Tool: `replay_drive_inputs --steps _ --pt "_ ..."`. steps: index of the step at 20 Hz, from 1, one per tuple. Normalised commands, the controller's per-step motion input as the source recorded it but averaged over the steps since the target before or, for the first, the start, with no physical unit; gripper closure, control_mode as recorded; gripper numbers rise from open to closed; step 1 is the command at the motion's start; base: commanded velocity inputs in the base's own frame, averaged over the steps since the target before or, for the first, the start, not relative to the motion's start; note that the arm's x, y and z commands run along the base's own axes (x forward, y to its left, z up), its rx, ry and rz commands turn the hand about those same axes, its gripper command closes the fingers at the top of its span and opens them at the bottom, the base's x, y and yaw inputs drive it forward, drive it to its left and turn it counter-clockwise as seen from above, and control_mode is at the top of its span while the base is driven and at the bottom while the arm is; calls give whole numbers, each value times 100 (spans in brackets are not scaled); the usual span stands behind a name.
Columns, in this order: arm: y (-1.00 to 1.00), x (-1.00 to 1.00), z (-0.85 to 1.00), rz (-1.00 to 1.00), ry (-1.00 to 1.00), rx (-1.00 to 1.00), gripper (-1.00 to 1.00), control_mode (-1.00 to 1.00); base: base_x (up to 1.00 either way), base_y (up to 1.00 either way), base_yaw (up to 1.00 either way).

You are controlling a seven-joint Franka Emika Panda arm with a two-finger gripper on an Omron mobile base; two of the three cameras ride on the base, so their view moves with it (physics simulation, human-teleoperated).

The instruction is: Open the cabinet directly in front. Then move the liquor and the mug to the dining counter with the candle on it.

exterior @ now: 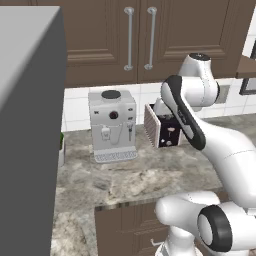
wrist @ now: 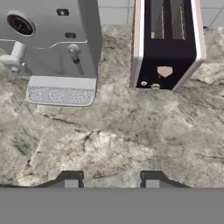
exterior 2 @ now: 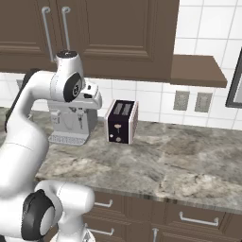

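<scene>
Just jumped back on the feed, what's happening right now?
Nothing is being handled yet. The arm is raised over the stone counter, and its gripper looks down at bare counter with the jaws apart and nothing between them. The cabinet above is closed, both doors shut with the silver handles untouched. A coffee machine and a toaster sit on the counter below it.

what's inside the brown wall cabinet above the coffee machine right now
Cannot be seen: the cabinet has both doors shut, their handles side by side. Below it stand the coffee machine and toaster.
</scene>
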Motion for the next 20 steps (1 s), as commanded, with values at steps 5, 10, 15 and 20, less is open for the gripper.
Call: replay_drive_inputs --steps 5,10,15,20 --pt "4 -12 3 0 -25 -2 -100 -100 0 0 0" --pt "14 -40 25 0 -51 -7 -100 -100 0 0 0" --pt "11 -49 23 0 -46 -6 -100 -100 0 0 0" --pt "0 -66 30 0 -52 -4 -100 -100 0 0 0"
